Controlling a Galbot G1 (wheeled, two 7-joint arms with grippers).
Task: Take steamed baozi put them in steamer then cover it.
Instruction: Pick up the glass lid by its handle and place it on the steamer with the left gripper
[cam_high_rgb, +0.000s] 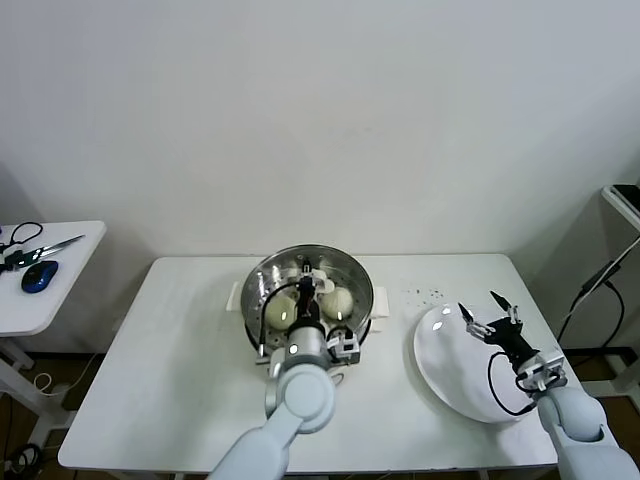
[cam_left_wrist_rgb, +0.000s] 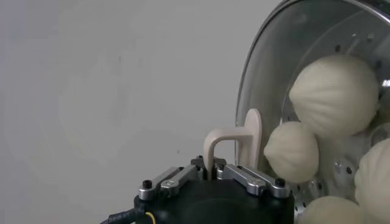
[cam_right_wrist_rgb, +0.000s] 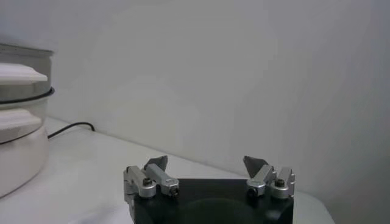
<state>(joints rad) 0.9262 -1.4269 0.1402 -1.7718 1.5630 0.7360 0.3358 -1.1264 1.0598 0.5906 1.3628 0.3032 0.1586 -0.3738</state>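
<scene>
Head view: left end effector (cam_high_rgb: 318, 300) clamps the lid handle (cam_high_rgb: 309, 287), lid (cam_high_rgb: 300, 280) flat over steamer (cam_high_rgb: 362, 322); right end effector (cam_high_rgb: 490, 312), at three o'clock, gapes wide.

The steamer (cam_high_rgb: 262, 283) is polished, mirror-bright metal with a perforated tray inside, and its side handles look like white plastic. The steamed baozi (cam_left_wrist_rgb: 334, 92) have a smooth, matt cream skin (faint pleats show on one). A clear glass lid (cam_left_wrist_rgb: 268, 79) carries a matt beige handle. The plate (cam_high_rgb: 450, 375) is glossy white; the counter (cam_high_rgb: 170, 380) is smooth matt white.
</scene>
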